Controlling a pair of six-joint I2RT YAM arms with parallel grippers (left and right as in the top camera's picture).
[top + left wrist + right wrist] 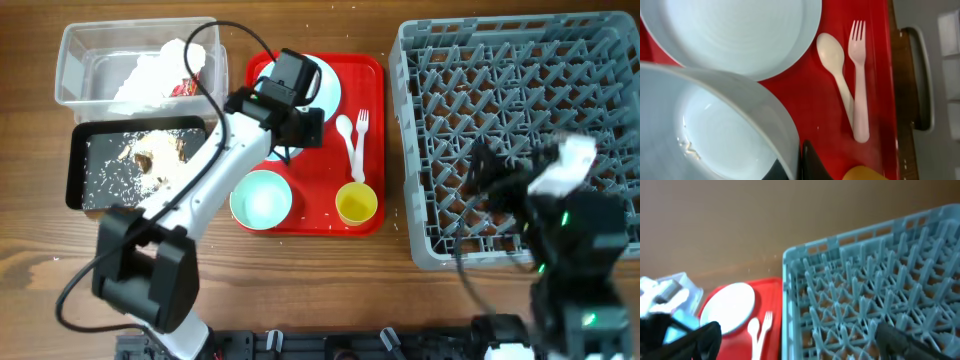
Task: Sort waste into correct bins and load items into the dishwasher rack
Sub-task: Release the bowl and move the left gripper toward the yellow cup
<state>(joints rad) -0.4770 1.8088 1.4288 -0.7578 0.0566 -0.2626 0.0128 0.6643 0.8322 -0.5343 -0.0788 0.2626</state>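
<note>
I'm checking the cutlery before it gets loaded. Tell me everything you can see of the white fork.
The fork is white and plastic-looking, a single piece with short tines and a flat handle with a rounded end. It lies flat on the red tray, tines pointing away from the robot, beside the spoon, whose handle slants in and appears to touch the fork's. Its handle end lies near the yellow cup. It looks clean and whole.

Paper (155,65) and wrapper (184,88) lie in the clear tub (68,72), brown scraps (150,155) in the black tray (78,168) beside it
</note>
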